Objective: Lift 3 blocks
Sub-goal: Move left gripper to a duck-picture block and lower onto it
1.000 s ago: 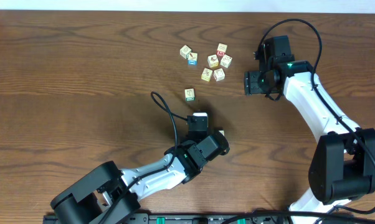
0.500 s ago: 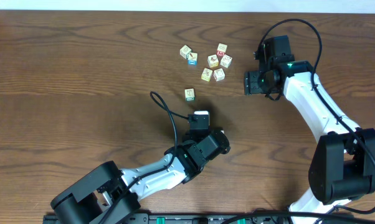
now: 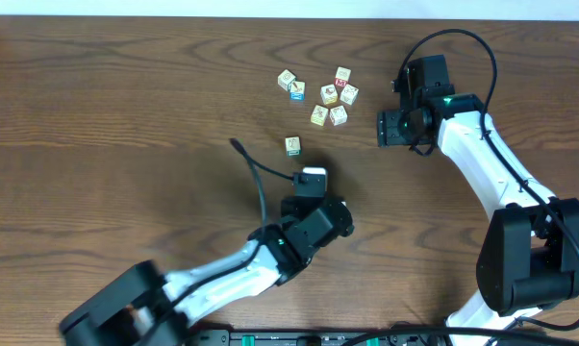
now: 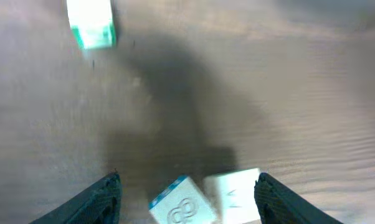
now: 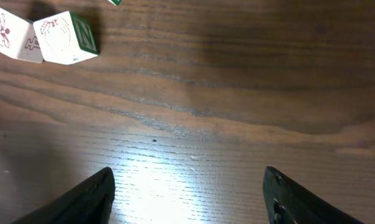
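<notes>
Two small pale blocks lie side by side between the fingers of my open left gripper (image 4: pixel 189 177). One block (image 4: pixel 180 204) is tilted, with a blue edge and an embossed figure; the other (image 4: pixel 235 195) is plain and sits close to the right finger. From overhead they show as a white patch (image 3: pixel 312 176) at the left gripper (image 3: pixel 311 181). A green-edged block (image 4: pixel 91 23) (image 3: pixel 292 145) stands alone on the table ahead of it. My right gripper (image 5: pixel 187 199) (image 3: pixel 386 127) is open over bare wood, beside the block cluster.
Several more picture cubes form a loose cluster (image 3: pixel 330 94) at the back of the wooden table (image 3: pixel 126 115). Two of them, a reddish-print cube (image 5: pixel 12 37) and a green-sided one (image 5: pixel 68 36), show at the top left of the right wrist view.
The left gripper's jaws have spread apart, letting go of the two blocks between them. The left arm has shifted slightly. The right arm has not moved.
</notes>
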